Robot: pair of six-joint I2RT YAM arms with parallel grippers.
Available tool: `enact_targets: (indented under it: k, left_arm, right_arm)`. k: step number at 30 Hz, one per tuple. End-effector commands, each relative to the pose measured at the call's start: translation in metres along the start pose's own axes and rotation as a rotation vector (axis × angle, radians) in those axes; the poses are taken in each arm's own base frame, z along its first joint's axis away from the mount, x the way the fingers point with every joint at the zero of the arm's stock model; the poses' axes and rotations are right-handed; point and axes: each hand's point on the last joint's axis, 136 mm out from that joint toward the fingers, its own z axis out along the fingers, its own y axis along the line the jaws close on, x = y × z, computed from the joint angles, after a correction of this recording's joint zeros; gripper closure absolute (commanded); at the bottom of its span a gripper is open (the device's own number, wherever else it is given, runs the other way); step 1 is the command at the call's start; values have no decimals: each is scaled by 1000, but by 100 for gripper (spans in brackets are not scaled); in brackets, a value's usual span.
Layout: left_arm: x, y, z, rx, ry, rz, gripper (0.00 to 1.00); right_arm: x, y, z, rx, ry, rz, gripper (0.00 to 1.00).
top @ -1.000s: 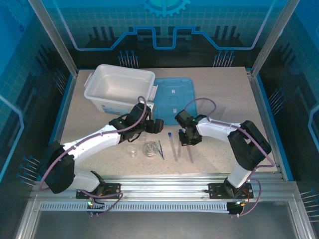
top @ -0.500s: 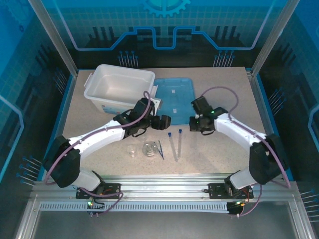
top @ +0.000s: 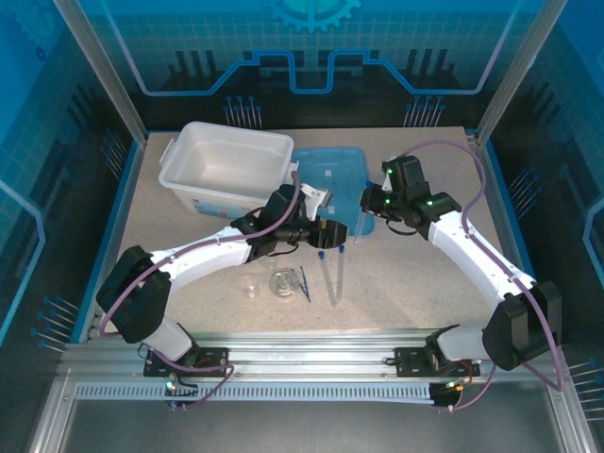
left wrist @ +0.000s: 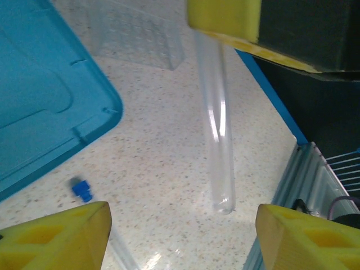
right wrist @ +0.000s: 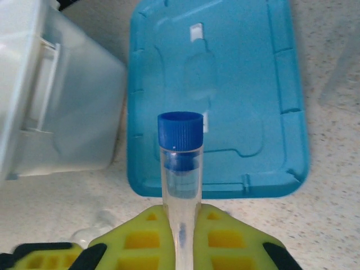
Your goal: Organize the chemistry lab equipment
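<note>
My right gripper (right wrist: pixel 183 225) is shut on a slim clear tube with a blue cap (right wrist: pixel 180 132), held above the table near the front edge of the light-blue lid (top: pixel 330 175). In the top view that tube (top: pixel 361 225) hangs below the right gripper (top: pixel 370 209). My left gripper (top: pixel 332 233) stands open just left of it. In the left wrist view the held tube (left wrist: pixel 218 129) hangs between and beyond my yellow fingers (left wrist: pixel 62 236). Two more capped tubes (top: pixel 332 271) lie on the table, with dark-blue tweezers (top: pixel 304 283), a conical flask (top: pixel 282 281) and a small beaker (top: pixel 249 286) to their left.
The white bin (top: pixel 226 165) stands open at the back left, its lid flat beside it. A clear ribbed plastic piece (left wrist: pixel 135 39) lies by the lid's near corner. The table's blue edge and metal rail (left wrist: pixel 298 174) run close on the right of the left wrist view.
The right gripper lifted one tube off the table and carried it back and right toward the lid. The left gripper moved right to meet it, its jaws narrowing somewhat.
</note>
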Motion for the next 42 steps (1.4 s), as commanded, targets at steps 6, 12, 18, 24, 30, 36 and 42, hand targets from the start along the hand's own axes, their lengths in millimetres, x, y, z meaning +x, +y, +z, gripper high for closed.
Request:
enact_targets:
  k: [6,12,18,24,30,36,42]
  left_arm:
    - [-17,-27,9,104,-26,-3,30]
    - [-17,-23,15,95,-18,-23,31]
    - [-19,-24,13,94,-23,-25,58]
    - [-19,-27,13,105,-16,-26,77]
    - [-19,-28,12,98,-8,-8,95]
    - [-20,-18,11,59,4,50,100]
    - [-21,6,5,-67,7,197,100]
  right_arm:
    - [-12,40,-8,-161,-16,58,92]
    - [-11,54,-9,-213,-13,73,92]
    - [-9,54,-7,-214,-10,70,92]
    - [-8,53,-5,-214,-8,73,92]
    - [-7,52,-4,-210,-7,68,92]
    - [-7,50,-9,-210,16,41,58]
    - [-21,46,-37,-253,85,-32,35]
